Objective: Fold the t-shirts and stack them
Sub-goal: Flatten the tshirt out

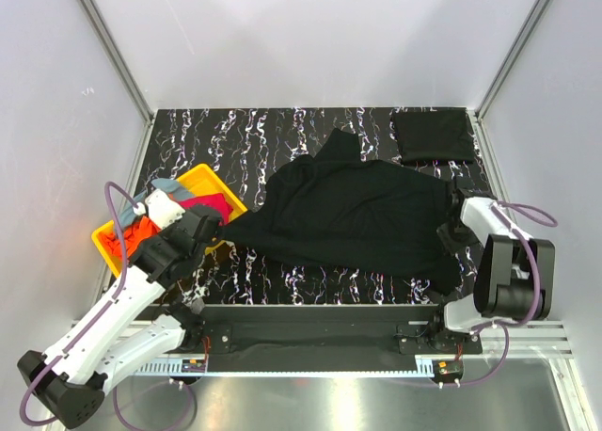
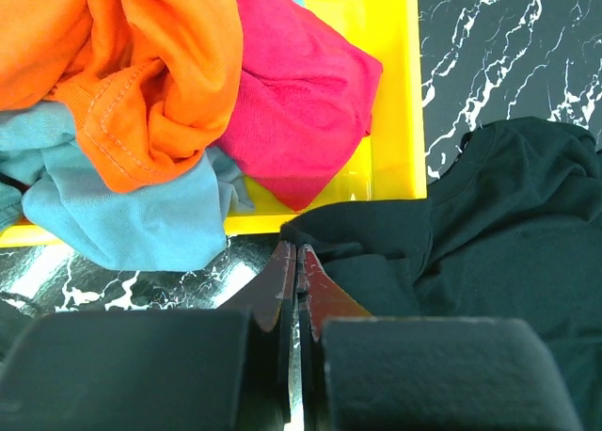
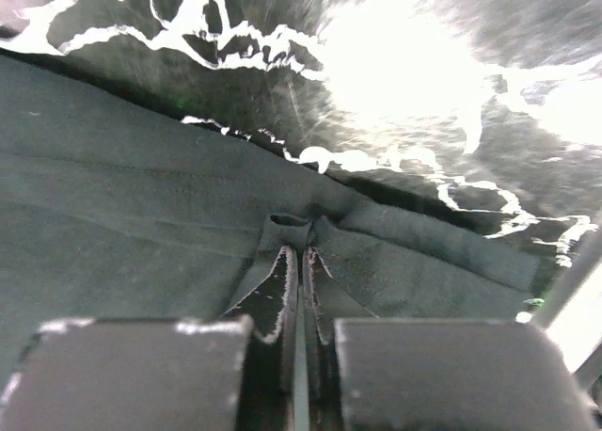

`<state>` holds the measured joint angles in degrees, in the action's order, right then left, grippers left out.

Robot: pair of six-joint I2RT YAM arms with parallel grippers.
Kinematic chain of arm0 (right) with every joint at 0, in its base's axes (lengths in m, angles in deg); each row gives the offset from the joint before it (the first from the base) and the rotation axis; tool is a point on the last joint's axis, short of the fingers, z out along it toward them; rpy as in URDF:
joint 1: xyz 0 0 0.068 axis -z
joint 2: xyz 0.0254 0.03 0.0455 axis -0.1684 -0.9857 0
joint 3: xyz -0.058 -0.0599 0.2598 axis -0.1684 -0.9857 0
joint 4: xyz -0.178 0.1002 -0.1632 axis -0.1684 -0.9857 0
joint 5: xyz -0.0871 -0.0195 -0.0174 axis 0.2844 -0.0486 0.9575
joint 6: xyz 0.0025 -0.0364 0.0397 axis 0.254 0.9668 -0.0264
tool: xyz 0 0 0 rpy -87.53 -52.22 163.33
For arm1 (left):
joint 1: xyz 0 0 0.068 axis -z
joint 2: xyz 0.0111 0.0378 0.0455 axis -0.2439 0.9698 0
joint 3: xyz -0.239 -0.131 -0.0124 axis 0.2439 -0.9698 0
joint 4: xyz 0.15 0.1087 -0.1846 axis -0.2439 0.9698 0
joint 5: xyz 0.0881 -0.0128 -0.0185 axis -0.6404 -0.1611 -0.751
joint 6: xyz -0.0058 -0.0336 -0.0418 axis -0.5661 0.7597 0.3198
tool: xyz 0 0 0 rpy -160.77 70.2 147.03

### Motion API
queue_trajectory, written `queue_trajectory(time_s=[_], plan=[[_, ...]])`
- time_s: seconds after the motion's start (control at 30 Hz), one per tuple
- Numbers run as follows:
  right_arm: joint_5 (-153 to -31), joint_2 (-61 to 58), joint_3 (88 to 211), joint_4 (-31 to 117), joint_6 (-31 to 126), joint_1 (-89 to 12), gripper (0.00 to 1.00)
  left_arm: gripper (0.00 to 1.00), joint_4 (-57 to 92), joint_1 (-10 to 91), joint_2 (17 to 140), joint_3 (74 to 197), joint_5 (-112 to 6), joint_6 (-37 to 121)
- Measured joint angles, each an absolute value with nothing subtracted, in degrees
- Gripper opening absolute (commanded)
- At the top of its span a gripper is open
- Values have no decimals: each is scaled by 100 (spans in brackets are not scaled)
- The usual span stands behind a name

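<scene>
Black t-shirt [image 1: 357, 215] spread wrinkled across table [image 1: 245, 139] centre; left gripper [image 2: 296, 262] pinches its left corner, right gripper [image 3: 299, 252] clamped on its right hem.

Top view: the left arm [image 1: 127, 295] covers the near side of the yellow tray [image 1: 209, 179] and much of its pile. In the left wrist view the orange tee [image 2: 132, 64] and blue tee [image 2: 141, 215] run off the top and left edges. Right claw [image 3: 299, 262]: pad contact hidden by a bunched fold of the spread black t-shirt [image 1: 348, 215], surface [image 3: 404, 64] beyond blurred and washed out by glare; folded black t-shirt [image 1: 433, 135], far right, layers too dark to tell apart.
</scene>
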<state>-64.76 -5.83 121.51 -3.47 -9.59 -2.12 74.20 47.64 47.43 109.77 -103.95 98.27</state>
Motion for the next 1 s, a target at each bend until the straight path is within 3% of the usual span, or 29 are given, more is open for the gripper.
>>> queue_trajectory(time_s=[0.6, 0.8, 1.0], plan=[[-6007, 2458, 13509, -664, 298, -204, 0, 0, 7490, 4783, 5176, 12177, -10738, 9722], [-6535, 2814, 14683, -503, 820, -201, 0, 0, 7239, 4785, 5687, 13851, -10880, 8765], [-7569, 2862, 16355, -513, 1368, -201, 0, 0, 6469, 4785, 5805, 15525, -10244, 7281]])
